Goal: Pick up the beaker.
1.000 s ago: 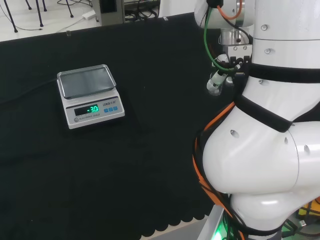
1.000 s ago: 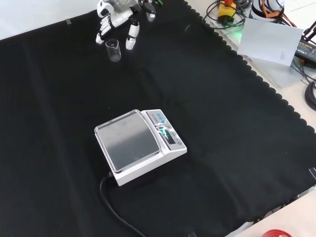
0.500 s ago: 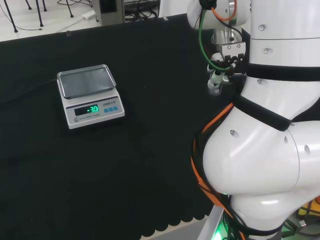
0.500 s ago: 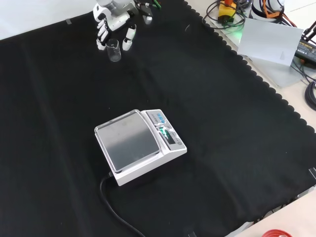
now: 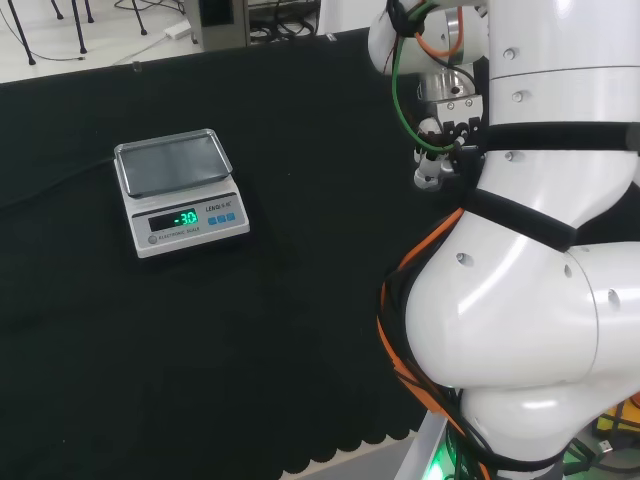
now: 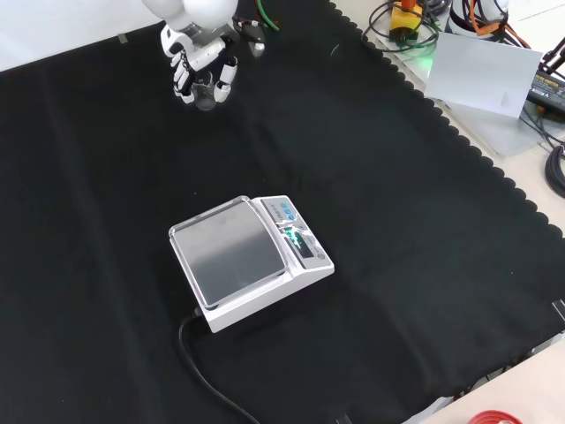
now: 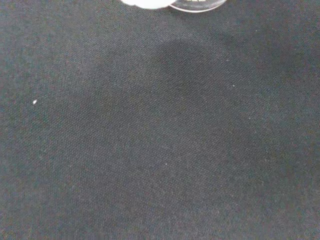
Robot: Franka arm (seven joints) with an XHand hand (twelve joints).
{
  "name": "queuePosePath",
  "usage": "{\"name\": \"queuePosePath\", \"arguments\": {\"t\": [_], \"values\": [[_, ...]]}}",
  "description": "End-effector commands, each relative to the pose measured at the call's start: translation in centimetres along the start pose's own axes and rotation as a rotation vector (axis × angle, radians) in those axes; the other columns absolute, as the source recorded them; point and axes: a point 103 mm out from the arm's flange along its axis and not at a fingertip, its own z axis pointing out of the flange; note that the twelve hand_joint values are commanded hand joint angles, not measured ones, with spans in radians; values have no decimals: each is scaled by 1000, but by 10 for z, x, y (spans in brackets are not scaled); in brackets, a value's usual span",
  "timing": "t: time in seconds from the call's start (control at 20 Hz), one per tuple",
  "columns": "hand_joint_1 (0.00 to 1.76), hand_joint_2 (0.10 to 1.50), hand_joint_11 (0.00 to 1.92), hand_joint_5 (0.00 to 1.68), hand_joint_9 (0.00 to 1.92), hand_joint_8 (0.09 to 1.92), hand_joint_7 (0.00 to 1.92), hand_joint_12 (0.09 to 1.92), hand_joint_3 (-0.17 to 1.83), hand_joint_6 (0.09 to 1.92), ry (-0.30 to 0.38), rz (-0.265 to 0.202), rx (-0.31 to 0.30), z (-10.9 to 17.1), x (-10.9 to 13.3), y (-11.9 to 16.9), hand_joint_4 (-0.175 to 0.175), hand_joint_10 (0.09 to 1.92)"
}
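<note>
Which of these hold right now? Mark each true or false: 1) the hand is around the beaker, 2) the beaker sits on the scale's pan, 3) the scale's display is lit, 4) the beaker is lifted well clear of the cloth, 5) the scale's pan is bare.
1) True. In the front view the hand has fingers on both sides of the beaker.
2) False. The beaker stands on the black cloth, far beyond the scale, near the front view's top.
3) True. The green display glows in the head view.
4) False. The beaker still looks to be resting on the cloth; no lift is visible.
5) True. Nothing stands on the pan.
</note>
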Motion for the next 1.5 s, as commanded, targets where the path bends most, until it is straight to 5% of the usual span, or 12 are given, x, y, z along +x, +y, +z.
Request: {"name": "queuePosePath", "arguments": {"t": [0.05, 0.3, 0.45, 0.6, 1.5], "values": [[1064, 1045, 278, 510, 580, 702, 384, 1362, -175, 788, 11, 27, -22, -2, 0, -3, -35, 739], [1073, 1069, 329, 495, 642, 709, 408, 1351, -175, 811, 4, 29, -42, -11, -1, -6, -41, 729], [1141, 1151, 573, 652, 869, 729, 555, 1266, -175, 880, 33, 57, -91, -26, 0, -10, -51, 714], [1156, 1170, 635, 698, 927, 728, 601, 1235, -175, 894, -25, 18, -99, -45, -6, -28, -51, 697], [1171, 1203, 700, 759, 979, 735, 694, 1201, -175, 916, -10, -56, -108, -108, 1, -61, -40, 685]]}}
